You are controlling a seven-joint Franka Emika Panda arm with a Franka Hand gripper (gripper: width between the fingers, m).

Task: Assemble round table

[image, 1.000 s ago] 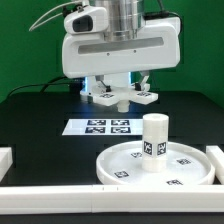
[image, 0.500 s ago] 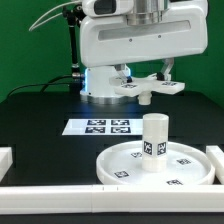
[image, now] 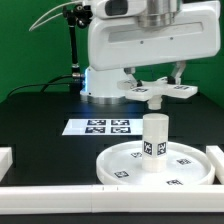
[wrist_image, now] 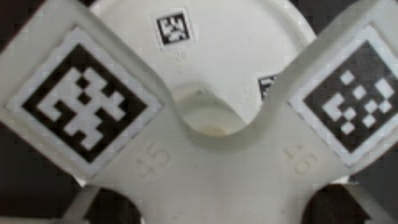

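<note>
Black desk runs back to a green wall, with white border rails along its near edge and the marker board lying flat behind the work. The round disc lies rim up on the desk. The short leg stands upright at its middle, long axis vertical.

The cross-shaped base piece hangs in the air, pinched by the jaws, its arms level and its stubby hub pointing down. The hub sits almost straight above the leg's top, a touch toward the exterior view's right. There is a clear gap between them and nothing touches.

The wrist points straight down, and its white housing fills the upper part of the exterior view. In the wrist view the base's tagged arms fill the picture with the disc behind them, and the leg is mostly hidden.

As I judge it, the coming move depends on getting hub and leg onto one vertical line before lowering. A sideways offset could jam or tip the leg.
</note>
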